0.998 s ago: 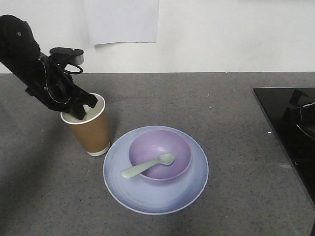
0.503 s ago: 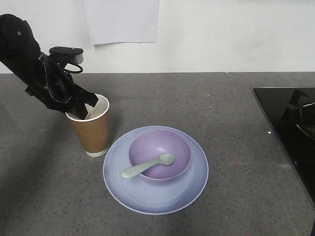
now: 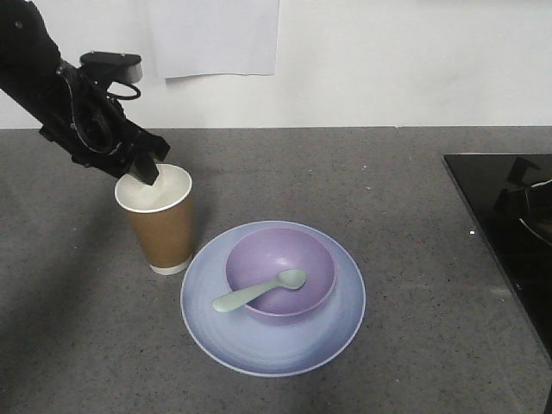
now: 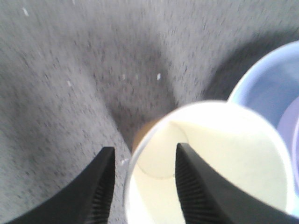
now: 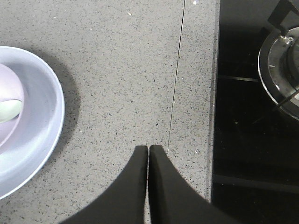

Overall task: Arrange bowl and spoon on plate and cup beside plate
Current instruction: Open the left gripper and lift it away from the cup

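Lift your left gripper (image 3: 142, 168) straight up so its spread jaws clear the cup (image 3: 159, 219) rim without tipping it; one finger looks to hang over the mouth, one outside. The right gripper (image 5: 148, 151) is pressed together. The cup, brown paper with white inside, stands upright just beside the plate (image 3: 336, 332), which holds the bowl (image 3: 319, 259) and spoon (image 3: 257, 291).

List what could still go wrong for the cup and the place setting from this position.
1. The left gripper, open, sits right above the cup rim, and the left wrist view shows one finger over the mouth; a sideways pull might tip it.
2. The cup stands against the plate edge, so a fall could hit the bowl and dislodge the spoon, whose handle overhangs the rim.
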Controlling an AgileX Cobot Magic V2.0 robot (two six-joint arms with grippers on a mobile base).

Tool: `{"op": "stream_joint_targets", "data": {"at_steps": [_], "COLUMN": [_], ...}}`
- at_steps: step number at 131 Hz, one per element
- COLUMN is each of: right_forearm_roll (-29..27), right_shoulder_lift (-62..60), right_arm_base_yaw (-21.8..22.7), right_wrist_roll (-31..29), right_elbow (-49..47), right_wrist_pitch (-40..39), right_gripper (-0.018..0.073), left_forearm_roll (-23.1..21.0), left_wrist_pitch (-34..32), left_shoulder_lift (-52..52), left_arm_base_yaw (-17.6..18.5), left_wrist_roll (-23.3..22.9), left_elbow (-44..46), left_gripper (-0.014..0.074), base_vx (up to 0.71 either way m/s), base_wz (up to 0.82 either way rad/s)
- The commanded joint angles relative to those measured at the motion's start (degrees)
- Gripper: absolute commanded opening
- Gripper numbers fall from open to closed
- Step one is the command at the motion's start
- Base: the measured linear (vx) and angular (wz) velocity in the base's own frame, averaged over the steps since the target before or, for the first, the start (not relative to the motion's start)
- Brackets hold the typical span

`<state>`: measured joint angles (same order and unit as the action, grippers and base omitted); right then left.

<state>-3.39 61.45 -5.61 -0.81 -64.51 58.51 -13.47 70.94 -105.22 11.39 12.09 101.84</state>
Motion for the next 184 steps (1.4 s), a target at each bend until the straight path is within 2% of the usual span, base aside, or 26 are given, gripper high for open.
{"op": "stream_joint_targets", "data": {"at_steps": [1, 16, 35, 53, 67, 88, 101, 137, 153, 184], "right_forearm_roll": [0.04, 0.04, 0.04, 0.04, 0.04, 0.04, 0.04, 0.04, 0.04, 0.04], "right_shoulder_lift": [-0.88, -0.88, -0.88, -0.88, -0.88, -0.88, -0.88, -0.88, -0.88, -0.88], "right_arm_base_yaw": [0.34, 0.34, 0.34, 0.34, 0.34, 0.34, 0.34, 0.34, 0.34, 0.34], "right_wrist_roll": [-0.29, -0.29, -0.29, -0.29, -0.29, -0.29, -0.29, -0.29, -0.29, -0.29], "right_elbow": [-1.39, -1.39, -1.39, -1.39, -1.39, -1.39, -1.39, -1.39, -1.39, -1.39], "right_wrist_pitch": [-2.98, -2.92, -2.97, -2.97, -2.97, -2.91, -2.91, -2.91, -2.97, -2.97], "right_gripper": [-0.0007, -0.0007, -0.0007, -0.0007, -0.0007, -0.0007, -0.0007, -0.0007, -0.0007, -0.0007], "left_forearm_roll": [-1.12, -0.54, 2.81, 7.38, 9.03, 8.94, 8.81, 9.1, 10.11, 9.66], "left_wrist_pitch": [0.43, 0.32, 0.1, 0.05, -0.11, -1.38, -4.58, -13.84, -16.77, -12.0], "left_shoulder_lift": [3.83, 5.92, 9.05, 11.21, 12.05, 12.11, 12.69, 18.6, 20.48, 21.13], "left_arm_base_yaw": [0.32, 0.17, 0.17, 0.17, 0.17, 0.17, 0.24, 0.24, 0.24, 0.24], "left_wrist_roll": [-0.49, -0.49, -0.58, -3.5, -3.57, -5.25, -6.02, -6.5, -6.5, -6.46], "left_elbow": [3.86, 5.46, 5.53, 5.38, 5.04, 4.99, 3.58, -7.87, -10.22, -10.28], "left_gripper": [0.0307, 0.0301, 0.0248, 0.0114, -0.001, -0.0009, -0.0008, -0.0008, -0.0008, -0.0008], "base_vx": [0.0, 0.0, 0.0, 0.0, 0.0, 0.0, 0.0, 0.0, 0.0, 0.0], "base_wz": [0.0, 0.0, 0.0, 0.0, 0.0, 0.0, 0.0, 0.0, 0.0, 0.0]}}
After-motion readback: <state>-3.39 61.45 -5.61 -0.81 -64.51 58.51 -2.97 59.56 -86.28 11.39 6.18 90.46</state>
